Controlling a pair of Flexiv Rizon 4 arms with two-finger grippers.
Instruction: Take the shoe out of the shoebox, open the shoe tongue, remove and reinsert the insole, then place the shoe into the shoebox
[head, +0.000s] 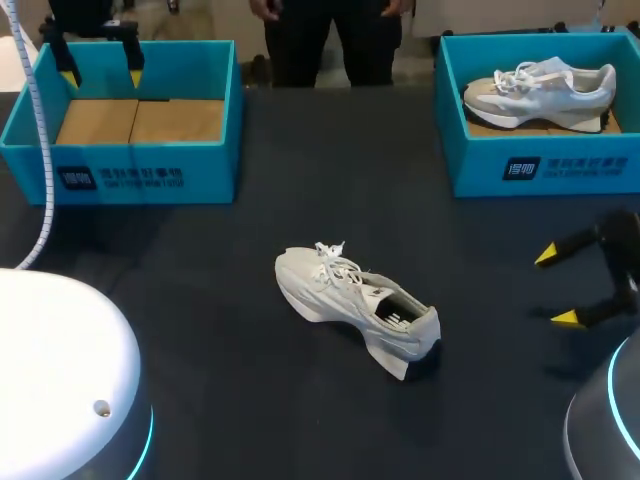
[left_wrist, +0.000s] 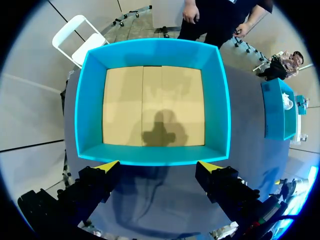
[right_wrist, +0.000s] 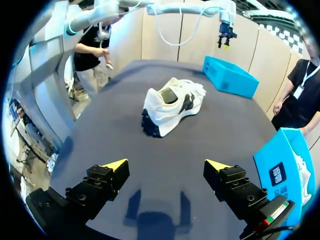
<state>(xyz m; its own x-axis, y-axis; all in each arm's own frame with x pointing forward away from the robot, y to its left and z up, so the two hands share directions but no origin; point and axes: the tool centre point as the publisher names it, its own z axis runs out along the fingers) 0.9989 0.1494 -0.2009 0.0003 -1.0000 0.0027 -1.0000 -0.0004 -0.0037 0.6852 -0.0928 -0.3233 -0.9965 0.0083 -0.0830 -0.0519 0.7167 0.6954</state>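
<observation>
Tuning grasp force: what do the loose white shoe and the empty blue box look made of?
White shoe: probably matte textile or synthetic upper, cord laces, thick foam-like sole; no shine.
Empty blue box: likely cardboard: smooth blue walls, bare tan floor with flap seam.

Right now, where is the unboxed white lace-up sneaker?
In the head view the white lace-up sneaker lies mid-table on the dark tabletop, outside both blue shoeboxes, left of the right end effector.

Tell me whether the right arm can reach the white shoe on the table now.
Probably yes: the right gripper stands open, facing the shoe, with only bare table between them; nothing blocks the way.
</observation>
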